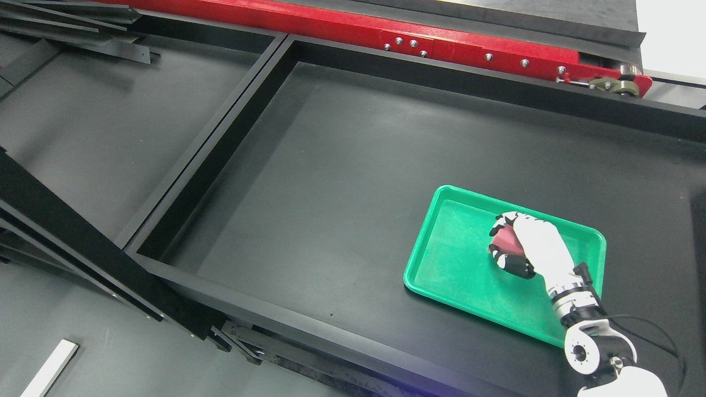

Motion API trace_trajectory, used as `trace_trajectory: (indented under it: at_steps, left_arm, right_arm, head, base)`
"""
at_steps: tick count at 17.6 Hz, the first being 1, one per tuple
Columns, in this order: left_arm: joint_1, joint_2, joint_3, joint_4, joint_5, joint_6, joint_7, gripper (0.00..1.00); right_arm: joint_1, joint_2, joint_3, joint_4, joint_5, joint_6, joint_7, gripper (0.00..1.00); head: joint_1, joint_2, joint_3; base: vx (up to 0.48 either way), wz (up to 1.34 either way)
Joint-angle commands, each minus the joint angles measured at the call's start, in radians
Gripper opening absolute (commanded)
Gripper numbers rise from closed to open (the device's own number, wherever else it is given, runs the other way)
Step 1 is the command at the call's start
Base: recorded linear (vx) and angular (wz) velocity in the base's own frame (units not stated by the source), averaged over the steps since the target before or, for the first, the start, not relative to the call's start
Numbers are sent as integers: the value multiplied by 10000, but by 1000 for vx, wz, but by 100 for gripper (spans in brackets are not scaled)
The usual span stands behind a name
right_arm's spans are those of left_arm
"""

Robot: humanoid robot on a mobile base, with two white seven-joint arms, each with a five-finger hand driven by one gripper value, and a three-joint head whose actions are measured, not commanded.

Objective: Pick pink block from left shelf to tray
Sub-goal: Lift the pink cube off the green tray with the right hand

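Item, as we read it left to right: green tray point(441, 264) on the black bin floor; pink block point(506, 241) directly over it, enclosed by our right hand point(524, 248), fingers curled round it, lift upward under way.

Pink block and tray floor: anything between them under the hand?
Head view: the right hand grips the pink block over the green tray; nothing else visible between, contact unclear.
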Motion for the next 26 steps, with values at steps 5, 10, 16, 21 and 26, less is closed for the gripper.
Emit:
trace_trajectory:
  at_steps: [5,10,16,21,26]
  left_arm:
    - [-230,175,0,-175,-15,-6,1,100]
    - [-230,175,0,-175,-15,-6,1,100]
    - [-230,175,0,-175,-15,-6,1,100]
    - [-230,175,0,-175,-15,-6,1,100]
    - [-230,175,0,-175,-15,-6,1,100]
  right_arm:
    - [-96,63,-1802,-1506,-1748,-1090,-1842,2]
    - [12,171,-2187,-1707,-2087,-1445,-1858,2]
    - [195,523,-2095,-1707,-2087,-1460,-1812,3]
    - [258,548,-2080,-1707,-2087,-1506,-1796,3]
    - [288,548,-2080,-1723,-2087,-1582,-1796,3]
  head:
    - [0,0,0]
    - [0,0,0]
    - [0,0,0]
    - [0,0,0]
    - [0,0,0]
  base:
    - [0,0]
    - [-30,74]
    - [-101,402]
    - [-172,873]
    - [-201,1151]
